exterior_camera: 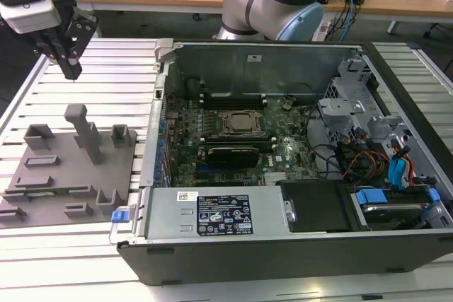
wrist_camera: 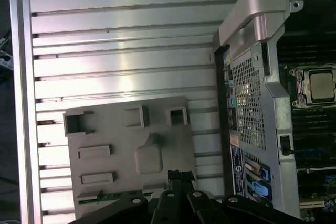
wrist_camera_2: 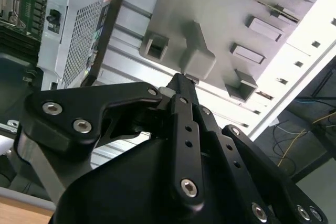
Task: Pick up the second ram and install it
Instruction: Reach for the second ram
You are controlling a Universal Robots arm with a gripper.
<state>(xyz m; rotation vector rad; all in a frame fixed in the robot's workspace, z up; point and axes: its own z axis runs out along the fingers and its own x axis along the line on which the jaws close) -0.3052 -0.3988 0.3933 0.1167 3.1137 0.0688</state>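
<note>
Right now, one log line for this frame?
gripper: shut, empty, above table | ram stick: in slot of gray fixture, not gripped | computer case: open

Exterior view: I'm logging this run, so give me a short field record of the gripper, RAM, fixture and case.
gripper: shut, empty, in the air over the table
ram: green stick on edge in a slot of the fixture, not yet picked up
fixture: gray, on the table, at the exterior view's left of the case
case: open, motherboard exposed
processor: in its socket, mid-board
</note>
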